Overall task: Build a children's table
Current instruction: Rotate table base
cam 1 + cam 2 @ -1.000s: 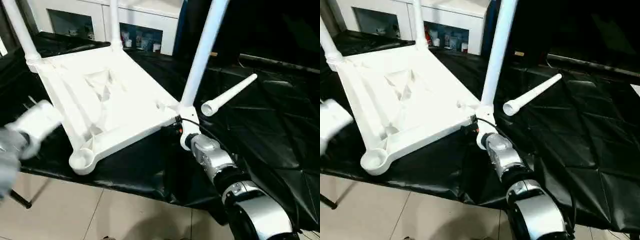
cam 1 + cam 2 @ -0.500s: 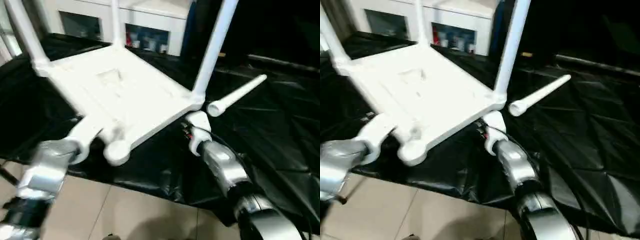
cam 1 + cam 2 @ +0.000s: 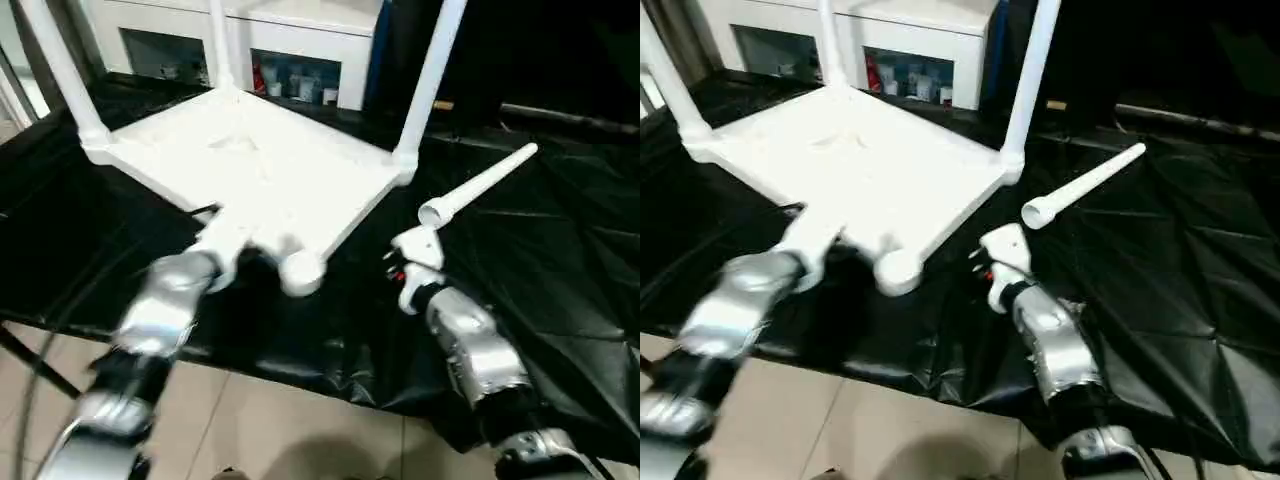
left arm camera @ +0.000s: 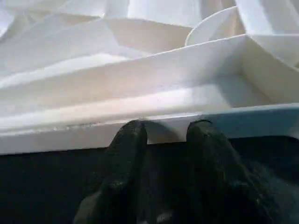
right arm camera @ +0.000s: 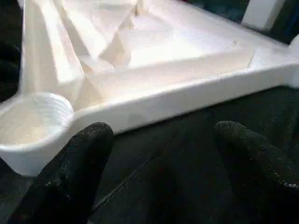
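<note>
While the upturned white plastic tabletop (image 3: 250, 175) lies on the black sheet (image 3: 560, 260), the left gripper (image 4: 161, 135) is open at its near rim; the right gripper (image 5: 159, 154), near-right, gapes empty; one loose white tapered leg (image 3: 480, 185) lies right.

Legible text, labels, brands, numbers, signs: none. The white plastic table top (image 3: 262, 170), its legs, the black sheet on the counter (image 3: 560, 260) and the far white cabinet (image 3: 290, 30) bear no readable marking; items behind the cabinet glass are too blurred to read.
</note>
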